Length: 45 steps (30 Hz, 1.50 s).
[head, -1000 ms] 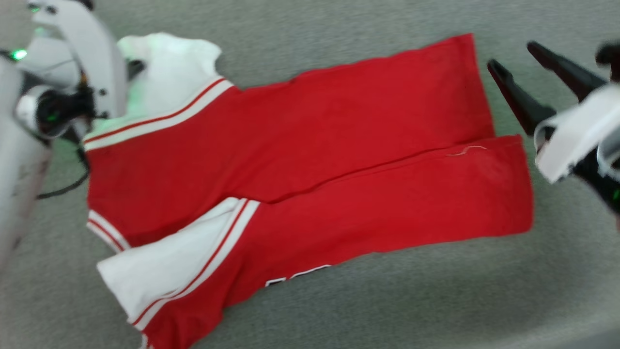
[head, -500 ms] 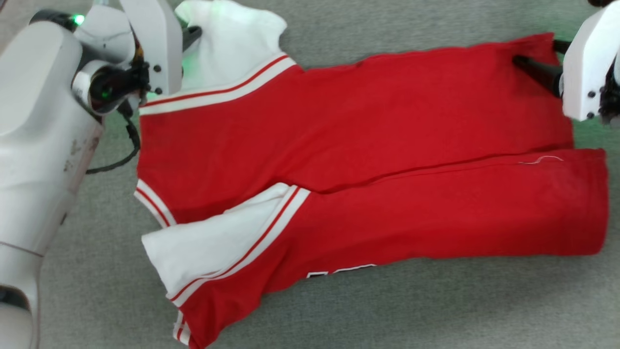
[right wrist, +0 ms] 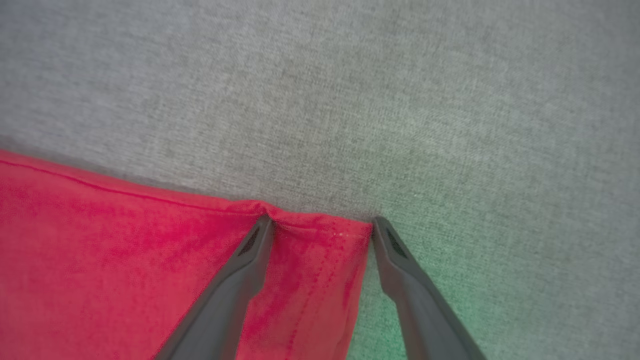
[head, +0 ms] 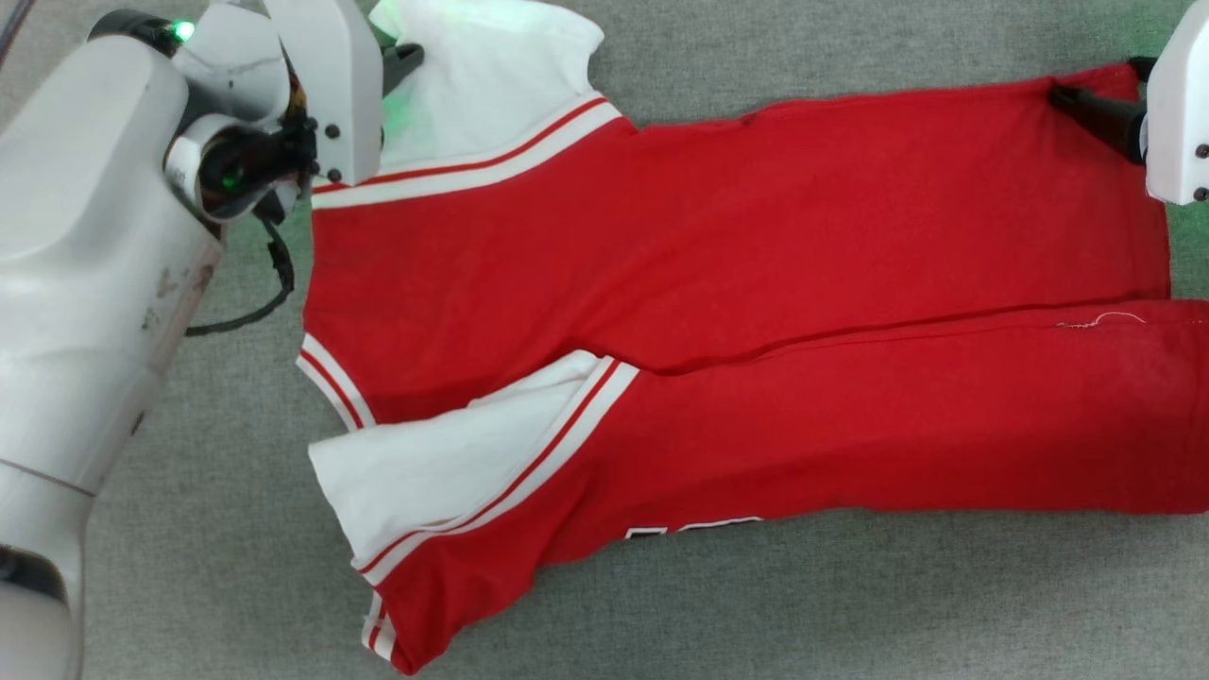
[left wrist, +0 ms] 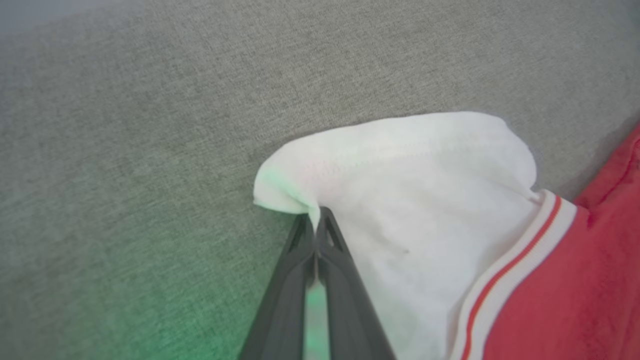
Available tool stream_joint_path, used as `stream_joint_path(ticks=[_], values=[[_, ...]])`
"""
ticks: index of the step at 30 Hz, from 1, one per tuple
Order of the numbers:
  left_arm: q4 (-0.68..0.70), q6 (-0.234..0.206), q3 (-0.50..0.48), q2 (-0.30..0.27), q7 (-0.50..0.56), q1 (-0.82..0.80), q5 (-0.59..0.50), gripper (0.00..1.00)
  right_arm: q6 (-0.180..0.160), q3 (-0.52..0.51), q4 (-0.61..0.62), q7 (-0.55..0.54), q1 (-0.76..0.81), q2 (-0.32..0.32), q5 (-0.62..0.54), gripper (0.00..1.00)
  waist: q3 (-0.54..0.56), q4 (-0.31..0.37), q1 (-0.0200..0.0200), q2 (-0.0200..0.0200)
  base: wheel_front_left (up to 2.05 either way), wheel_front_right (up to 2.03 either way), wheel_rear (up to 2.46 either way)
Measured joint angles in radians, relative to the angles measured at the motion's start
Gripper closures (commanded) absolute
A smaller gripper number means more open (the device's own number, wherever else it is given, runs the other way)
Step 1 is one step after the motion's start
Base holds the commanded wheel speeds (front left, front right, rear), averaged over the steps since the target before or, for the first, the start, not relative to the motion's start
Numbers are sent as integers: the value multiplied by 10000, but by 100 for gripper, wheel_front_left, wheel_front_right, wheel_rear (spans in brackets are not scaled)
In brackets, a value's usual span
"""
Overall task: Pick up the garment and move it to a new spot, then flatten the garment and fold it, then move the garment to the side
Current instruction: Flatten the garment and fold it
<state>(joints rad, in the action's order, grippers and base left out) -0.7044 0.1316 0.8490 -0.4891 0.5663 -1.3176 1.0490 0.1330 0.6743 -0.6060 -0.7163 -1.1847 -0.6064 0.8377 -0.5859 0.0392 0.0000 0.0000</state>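
Right wrist view: the right gripper (right wrist: pixel 322 221), formerly beside the jersey (right wrist: pixel 100 260), now straddles its hem corner, open; the left gripper (left wrist: pixel 316 215) clamps the sleeve (left wrist: pixel 425 200), so folding looks imminent.

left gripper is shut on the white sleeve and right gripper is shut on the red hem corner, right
Not quite: the right wrist view shows the right gripper open, fingers straddling the red hem corner. The left gripper is shut on the white sleeve of the garment.
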Motion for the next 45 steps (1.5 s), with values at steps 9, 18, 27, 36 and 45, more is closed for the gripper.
stream_joint_path(ticks=[9,18,27,36,45], values=[[25,-4,426,-23,-169,-42,316,100,2,462,286,121,180,-522,155,0,83,-15,0,0,0,0,0],[86,-12,738,-63,-414,-131,660,100,-13,823,527,359,227,-685,267,100,38,-24,0,0,0,0,0],[583,-12,1120,-134,-1450,93,980,100,-15,999,159,1572,402,-573,407,100,326,-161,0,0,0,0,0],[2788,-12,1392,-1262,-2999,996,1599,100,-17,1406,917,2794,1425,-1145,796,100,1154,-430,0,0,0,0,0],[5946,-12,1703,-3120,-4468,3025,1778,100,-17,1279,2253,3754,3147,-2357,930,100,2064,-716,0,0,0,0,0]])
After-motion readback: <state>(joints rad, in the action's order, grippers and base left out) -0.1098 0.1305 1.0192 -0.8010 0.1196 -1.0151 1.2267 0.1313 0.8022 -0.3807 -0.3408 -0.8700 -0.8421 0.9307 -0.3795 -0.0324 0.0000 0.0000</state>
